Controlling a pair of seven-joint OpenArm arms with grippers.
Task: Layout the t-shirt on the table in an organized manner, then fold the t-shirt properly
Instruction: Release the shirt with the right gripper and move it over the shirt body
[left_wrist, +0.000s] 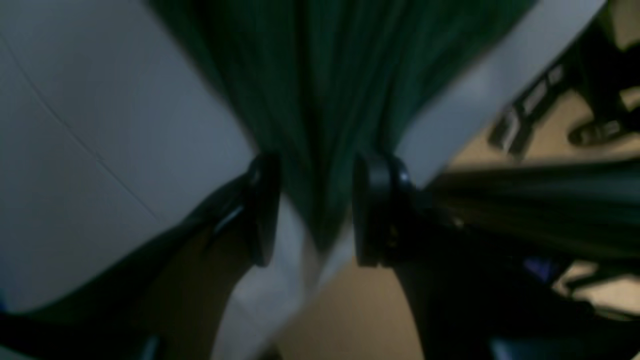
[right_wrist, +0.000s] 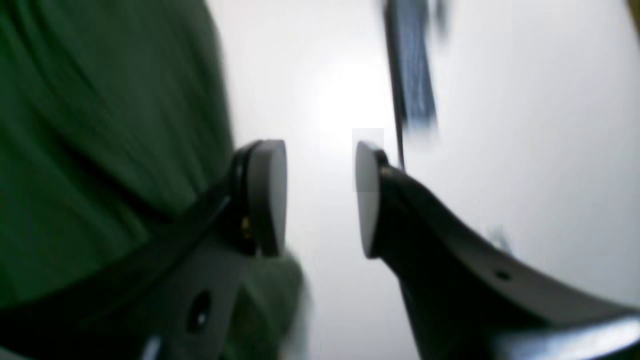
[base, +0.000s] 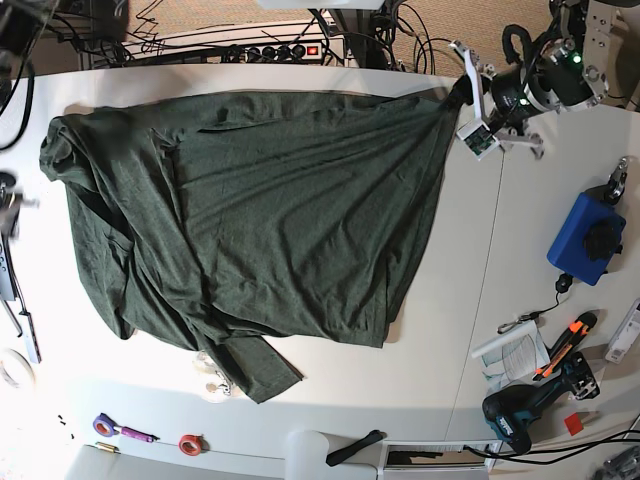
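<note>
The dark green t-shirt (base: 250, 210) lies spread and wrinkled over the white table (base: 470, 300), with one part trailing toward the front edge. Its back right corner runs out to my left gripper (base: 462, 95). In the left wrist view, the left gripper (left_wrist: 315, 210) has its fingers apart, and the shirt's tapered corner (left_wrist: 320, 100) lies between them over the table. My right gripper (right_wrist: 320, 200) is open and empty over bare table, with the shirt (right_wrist: 100, 125) just to its left. In the base view it is a blur at the left edge (base: 10, 210).
A blue box (base: 585, 240), papers (base: 510, 350), an orange cutter (base: 560, 345) and a drill (base: 520, 410) sit at the right. Tape rolls (base: 105, 425) lie near the front left edge. A power strip and cables (base: 250, 45) run behind the table.
</note>
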